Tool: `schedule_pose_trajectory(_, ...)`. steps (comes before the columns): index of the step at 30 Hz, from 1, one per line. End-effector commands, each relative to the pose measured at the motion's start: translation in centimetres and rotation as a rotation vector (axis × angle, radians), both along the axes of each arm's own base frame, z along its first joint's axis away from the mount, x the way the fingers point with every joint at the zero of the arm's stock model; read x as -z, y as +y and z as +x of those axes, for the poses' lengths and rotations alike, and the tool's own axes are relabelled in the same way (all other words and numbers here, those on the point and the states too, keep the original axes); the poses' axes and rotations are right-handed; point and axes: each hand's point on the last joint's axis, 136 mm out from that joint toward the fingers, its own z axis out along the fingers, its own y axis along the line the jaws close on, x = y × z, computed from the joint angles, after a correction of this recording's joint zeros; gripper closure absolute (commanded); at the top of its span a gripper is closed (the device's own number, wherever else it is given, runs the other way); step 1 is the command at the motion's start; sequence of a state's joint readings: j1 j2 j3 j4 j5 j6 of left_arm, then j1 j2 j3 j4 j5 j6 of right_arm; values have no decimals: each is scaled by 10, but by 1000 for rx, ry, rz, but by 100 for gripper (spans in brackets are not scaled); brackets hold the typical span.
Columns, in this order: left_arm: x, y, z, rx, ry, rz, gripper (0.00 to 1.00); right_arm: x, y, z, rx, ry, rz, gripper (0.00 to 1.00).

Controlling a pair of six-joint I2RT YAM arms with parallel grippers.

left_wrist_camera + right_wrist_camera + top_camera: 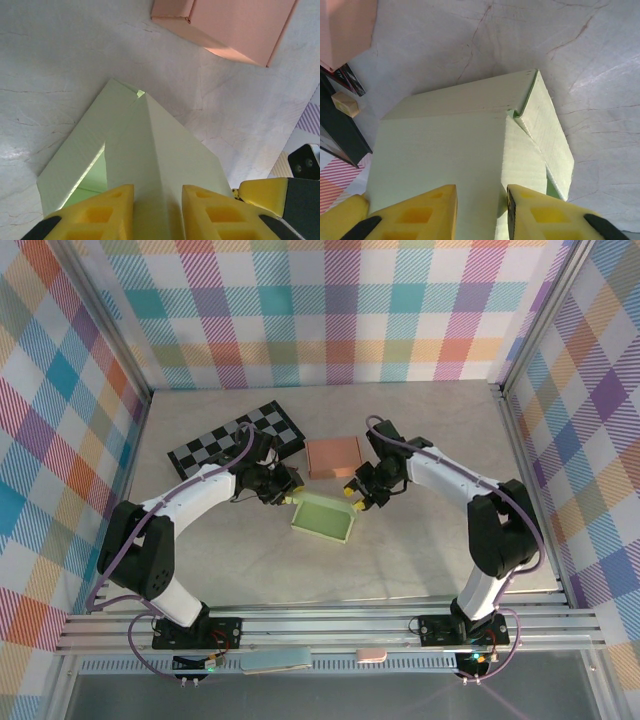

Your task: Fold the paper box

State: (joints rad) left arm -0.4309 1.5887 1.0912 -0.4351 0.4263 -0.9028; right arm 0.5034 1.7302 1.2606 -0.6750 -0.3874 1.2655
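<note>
At the paper box [325, 517] with fingers part open each: left pincer [157, 195], right pincer [481, 195] | we judge folding midway, tucking remains.

Green box [160, 150], near part behind left gripper [158, 194]

I'm operating in a robotics lab cell: plaid-printed walls [340, 310] are enclosing a marbled table [250, 570], and aluminium rails [330, 625] are framing it.

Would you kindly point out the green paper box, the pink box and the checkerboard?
green paper box [322, 519], top external view, inner floor.
pink box [333, 457], top external view, top face.
checkerboard [215, 445], top external view, left half.
</note>
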Motion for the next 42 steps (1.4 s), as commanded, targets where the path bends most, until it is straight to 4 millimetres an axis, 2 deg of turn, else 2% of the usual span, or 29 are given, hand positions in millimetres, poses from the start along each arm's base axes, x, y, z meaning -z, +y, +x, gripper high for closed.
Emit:
schedule_pose_trajectory(1, -24, -19, -2, 20, -29, -59, 72, -20, 20, 10, -23, -8, 104, 68)
schedule_pose_trajectory(10, -36, -19, 6, -36, -13, -68, 73, -22, 29, 20, -37, -3, 134, 68)
schedule_pose_trajectory(15, -32, -19, 4, -41, 4, -63, 74, -17, 29, 21, -43, 2, 134, 69)
schedule_pose_trajectory(22, -15, -12, -3, -3, 10, -4, 74, -9, 25, 24, -76, -24, 98, 69)
schedule_pose_trajectory(34, 18, 3, -21, 75, 12, 101, 75, 12, 21, 11, -163, -26, 43, 72)
schedule_pose_trajectory(42, 31, 11, -33, 120, 28, 154, 76, 21, 19, 4, -206, -30, 3, 74)
